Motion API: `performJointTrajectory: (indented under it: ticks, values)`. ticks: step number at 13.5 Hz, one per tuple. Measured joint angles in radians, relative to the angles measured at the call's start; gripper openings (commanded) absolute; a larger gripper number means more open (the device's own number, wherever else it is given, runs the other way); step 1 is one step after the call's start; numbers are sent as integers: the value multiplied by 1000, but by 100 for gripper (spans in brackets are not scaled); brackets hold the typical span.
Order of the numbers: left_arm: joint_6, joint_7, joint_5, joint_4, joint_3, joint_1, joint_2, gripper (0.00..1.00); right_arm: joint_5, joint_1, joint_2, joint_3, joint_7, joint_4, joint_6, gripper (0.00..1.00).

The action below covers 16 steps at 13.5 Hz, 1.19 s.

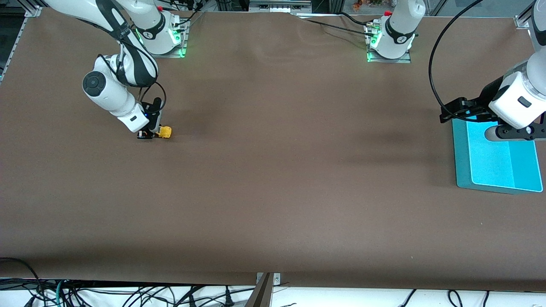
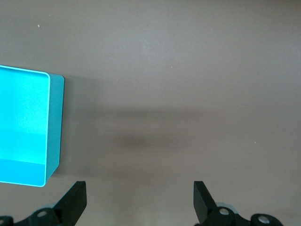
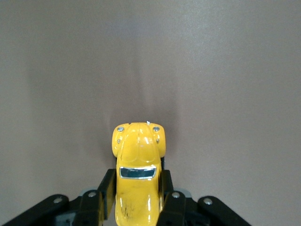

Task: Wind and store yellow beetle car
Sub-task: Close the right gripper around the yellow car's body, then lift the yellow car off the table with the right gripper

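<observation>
Right tool (image 1: 152, 133): at the upper left of the front frame, down at the worktop (image 1: 273, 170), its fingers (image 3: 106, 190) closed against both flanks of the yellow beetle car (image 1: 165, 132).
Yellow beetle car: on the worktop toward the right arm's end; in the right wrist view its rounded bonnet and dark windscreen project forward from between the fingers.
Left tool (image 2: 138, 200): at the right edge of the front frame, hanging over the turquoise bin (image 1: 497, 157), jaws spread wide, nothing held; this arm waits.
Turquoise bin: on the worktop toward the left arm's end, its pale interior showing.
</observation>
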<state>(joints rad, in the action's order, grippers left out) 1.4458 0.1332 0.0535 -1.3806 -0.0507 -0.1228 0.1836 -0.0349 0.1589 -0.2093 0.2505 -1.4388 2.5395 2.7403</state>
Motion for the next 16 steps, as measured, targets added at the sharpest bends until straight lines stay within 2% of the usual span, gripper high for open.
performJointTrajectory:
  ticks: [10,14,16]
  values:
    - [0,0,0,0,0,0,2,100,1,5,-3,16,-90,6,24,16]
    - [0,0,0,0,0,0,7,100,1,68,-2,13,-144,11,31,16]
    - [0,0,0,0,0,0,9,100,1,94,-1,-8,-199,11,33,16]
